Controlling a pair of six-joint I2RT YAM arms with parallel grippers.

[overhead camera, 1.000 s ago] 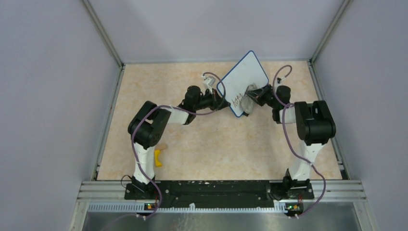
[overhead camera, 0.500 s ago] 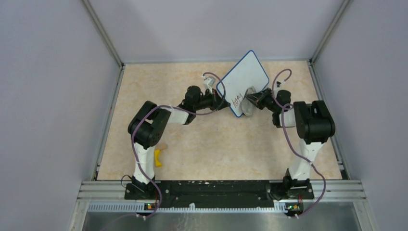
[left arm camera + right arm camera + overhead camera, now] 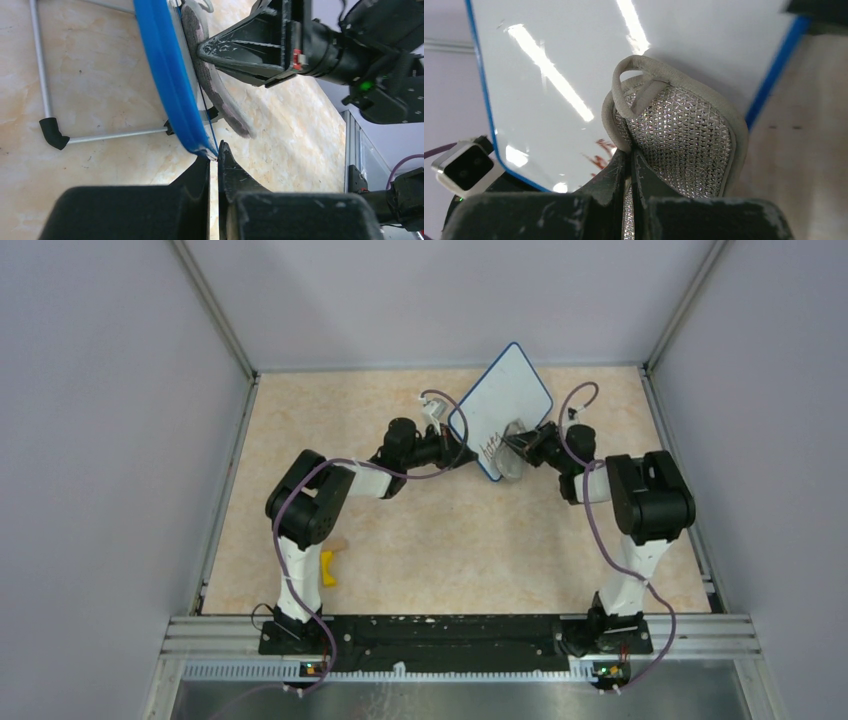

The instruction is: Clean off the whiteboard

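Note:
The whiteboard (image 3: 503,398), white with a blue rim, stands tilted up at the back middle of the table. My left gripper (image 3: 466,451) is shut on its lower corner; in the left wrist view the jaws (image 3: 214,157) pinch the blue rim (image 3: 167,80). Reddish-brown writing (image 3: 600,154) remains near the board's lower edge (image 3: 489,447). My right gripper (image 3: 520,444) is shut on a grey mesh eraser pad (image 3: 684,135), which presses flat against the board's face (image 3: 549,55) beside the writing. The same pad (image 3: 212,85) shows edge-on against the board.
A thin metal stand leg with a black tip (image 3: 50,132) rests on the table behind the board. A yellow object (image 3: 327,568) lies by the left arm's base. Grey walls enclose the beige table (image 3: 450,540) on three sides.
The right gripper and pad have slid slightly across the board. The board has tipped a little to the left. About as much of the writing shows.

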